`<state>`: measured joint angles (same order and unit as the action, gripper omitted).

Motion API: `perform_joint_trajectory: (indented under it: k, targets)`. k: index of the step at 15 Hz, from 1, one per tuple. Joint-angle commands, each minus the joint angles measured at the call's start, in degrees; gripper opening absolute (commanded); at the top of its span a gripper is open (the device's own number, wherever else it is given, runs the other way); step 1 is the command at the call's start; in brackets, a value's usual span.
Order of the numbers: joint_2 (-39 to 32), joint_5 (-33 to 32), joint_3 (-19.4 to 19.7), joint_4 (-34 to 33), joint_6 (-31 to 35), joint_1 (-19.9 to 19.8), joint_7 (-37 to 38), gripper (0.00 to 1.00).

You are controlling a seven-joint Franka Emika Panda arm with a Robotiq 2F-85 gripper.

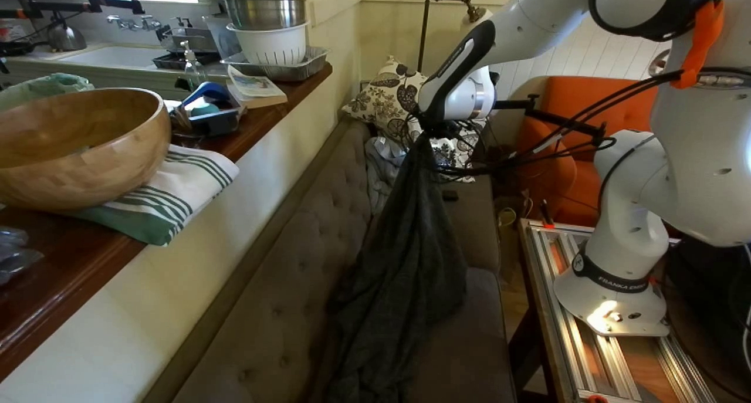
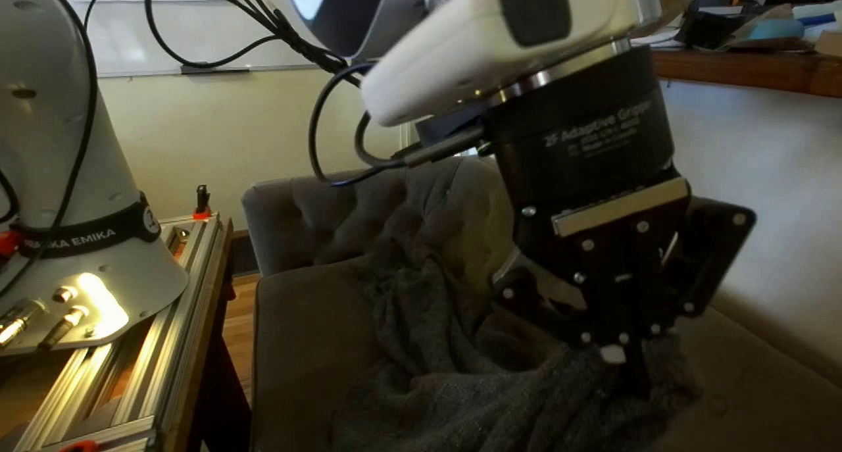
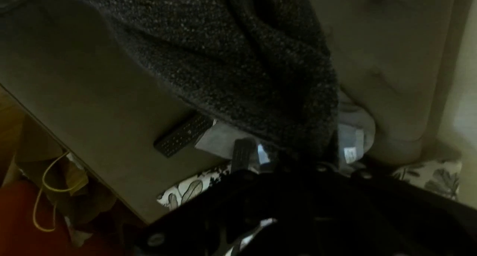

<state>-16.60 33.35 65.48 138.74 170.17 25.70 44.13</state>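
One dark gray blanket (image 1: pixel 408 262) hangs from the gripper (image 2: pixel 628 363), which pinches its top tight; its lower part lies in folds on the couch (image 1: pixel 478 327), where a black remote (image 3: pixel 182 135) sits too

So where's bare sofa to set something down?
Bare: seat cushion between dark cloth, black remote and front edge; next cushion, dark cloth to front edge. Crowded: by the patterned pillow, with second remote, grey cloth, end effector above, shut on dark cloth.

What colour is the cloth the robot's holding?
The cloth is dark grey with pale flecks, best seen in the wrist view.
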Motion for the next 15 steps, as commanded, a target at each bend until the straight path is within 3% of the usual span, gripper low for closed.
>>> perform_joint_trajectory:
  k: [1, 9, 15]
  targets:
    - [4.81, -0.02, -4.58, 1.33, -1.46, 4.02, -2.09, 0.01]
    - [10.48, -2.07, -12.54, 5.06, 0.29, 23.21, -0.71, 0.01]
    - [12.75, -2.98, -18.65, 1.70, -6.13, 31.36, -2.68, 0.01]
